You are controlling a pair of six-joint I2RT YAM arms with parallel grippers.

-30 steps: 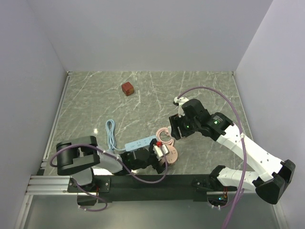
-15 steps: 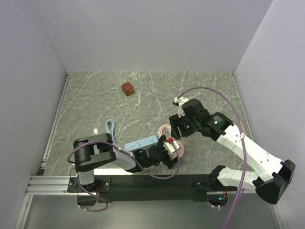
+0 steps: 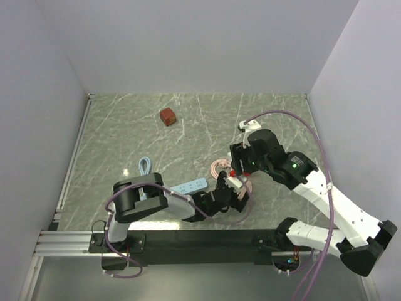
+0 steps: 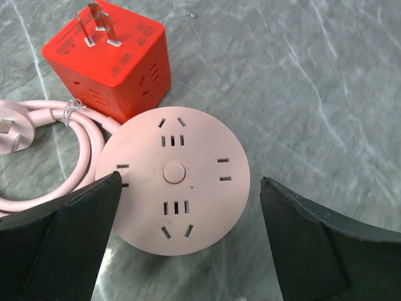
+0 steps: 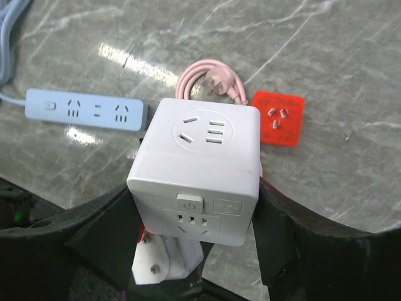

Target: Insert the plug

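Observation:
The bright red plug lies on the table with its metal prongs pointing up. It also shows in the right wrist view and as a small red spot from above. My left gripper is open, its fingers either side of a round pink socket, with the plug just beyond it. My right gripper is shut on a white cube adapter, held above the table close to the plug. The light blue power strip lies to the left of both.
The pink socket's coiled cable lies beside the plug. A brownish-red cube sits far back. The strip's blue cable loops at the left. The two grippers are crowded together near the front edge.
My left arm has swung right along the near edge, and the pink socket has shifted right with it. My right gripper has moved slightly right and back, still holding the white cube.

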